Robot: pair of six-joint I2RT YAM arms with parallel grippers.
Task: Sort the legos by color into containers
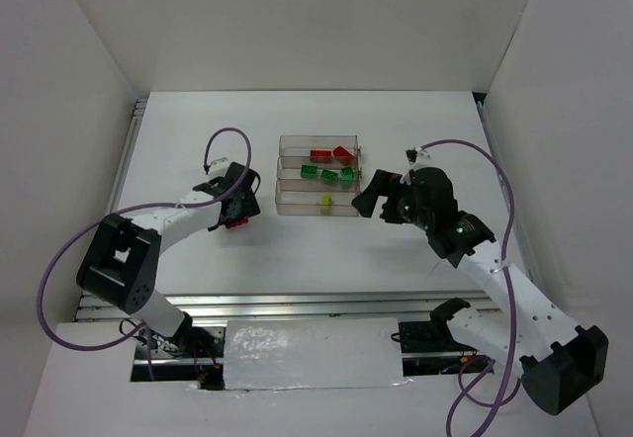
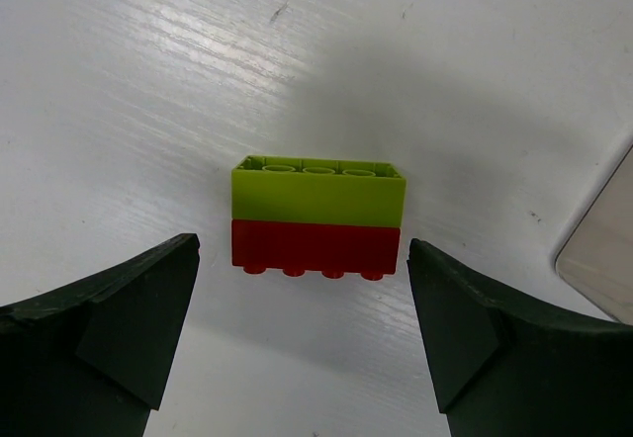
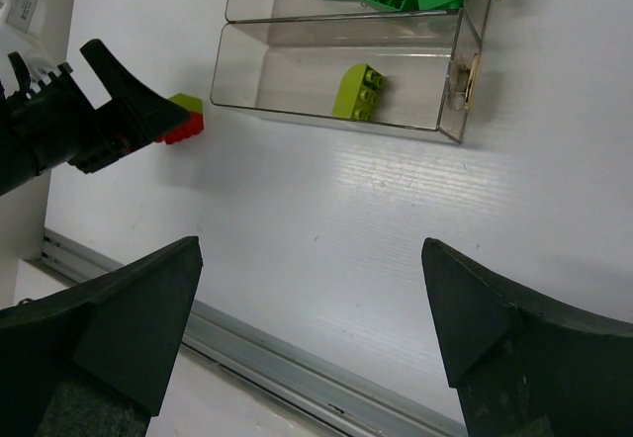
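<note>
A two-colour stack [image 2: 317, 215], a yellow-green lego on a red one, lies on its side on the white table. My left gripper [image 2: 305, 328] hangs open over it, a finger on each side, and touches nothing. In the top view this stack [image 1: 235, 223] sits just left of the containers [image 1: 297, 198]. The far bin holds red legos [image 1: 331, 153], the middle bin green ones [image 1: 326, 173], and the near bin one yellow-green lego [image 3: 360, 92]. My right gripper [image 3: 312, 299] is open and empty, raised above the table to the right of the bins.
An aluminium rail [image 1: 297, 304] runs along the near table edge, in front of both arm bases. White walls close in the left, right and back sides. A corner of the bins [image 2: 603, 259] shows at the right of the left wrist view.
</note>
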